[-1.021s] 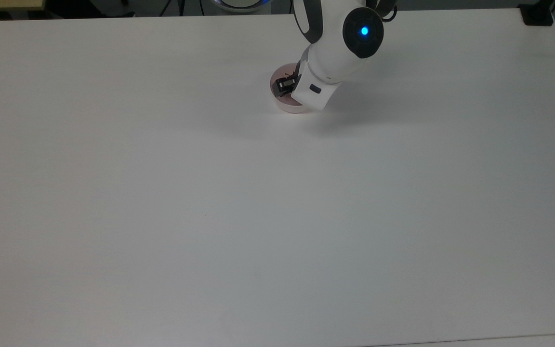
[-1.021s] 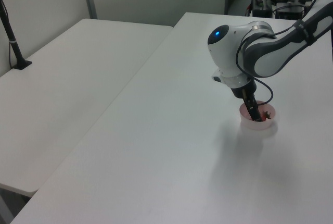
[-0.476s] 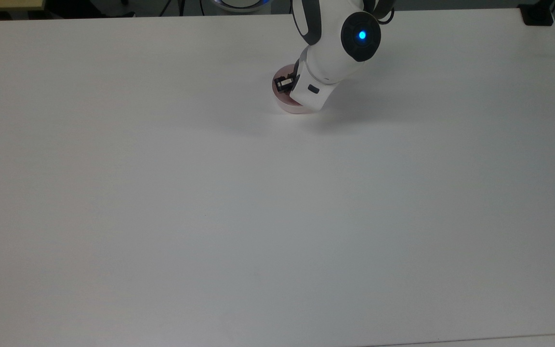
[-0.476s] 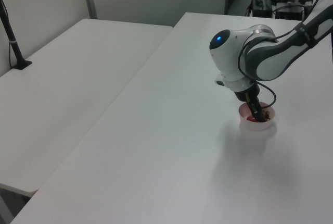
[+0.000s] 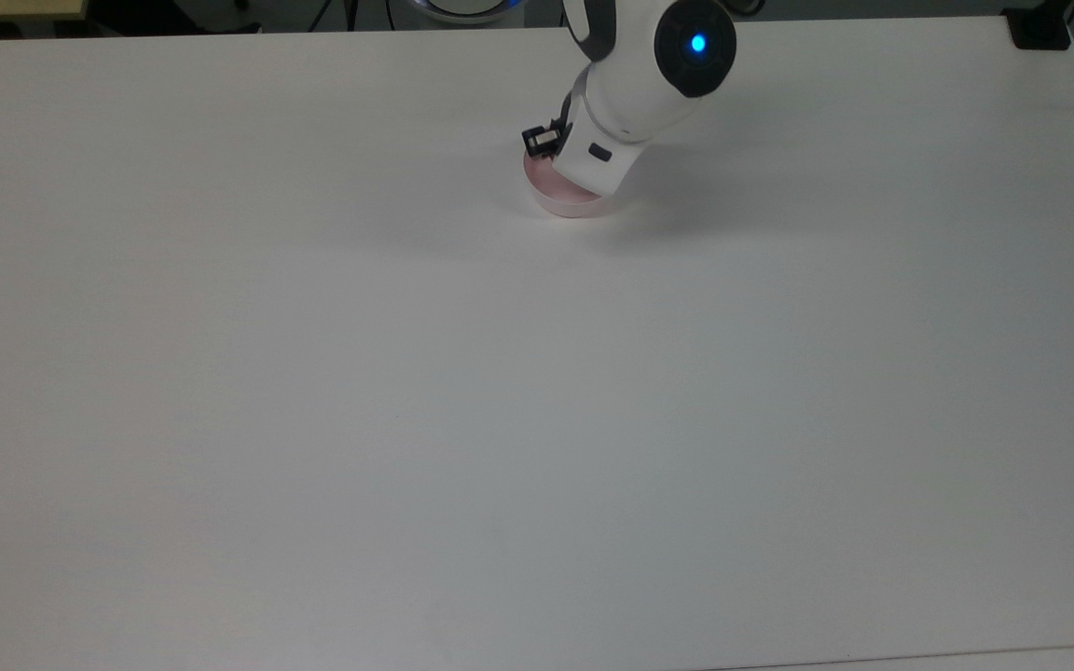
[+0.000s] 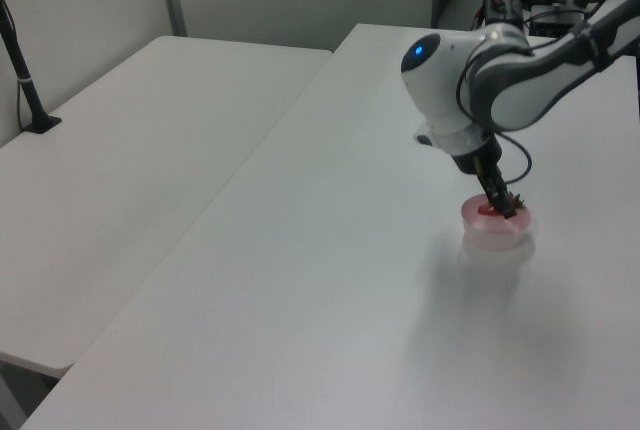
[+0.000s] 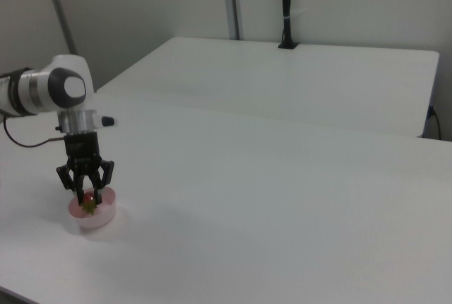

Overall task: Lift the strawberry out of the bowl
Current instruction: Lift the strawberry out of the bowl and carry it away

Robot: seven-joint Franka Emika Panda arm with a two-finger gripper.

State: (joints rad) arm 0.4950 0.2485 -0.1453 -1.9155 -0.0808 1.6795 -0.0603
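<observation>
Arm has lifted since the earlier frame; jaws (image 7: 88, 192) now sit above the bowl (image 7: 94, 217) rim, closed on the strawberry (image 7: 89, 198), which hangs just over the bowl. Bowl rests on the table (image 5: 500, 419).

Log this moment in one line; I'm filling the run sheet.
phase: lift | gripper: shut on strawberry | strawberry: just above bowl | bowl: on table

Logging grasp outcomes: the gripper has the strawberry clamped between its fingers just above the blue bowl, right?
Not quite: the bowl is pale pink, not blue, as the right view shows. The rest holds: the gripper has the strawberry clamped between its fingers just above the bowl.
</observation>
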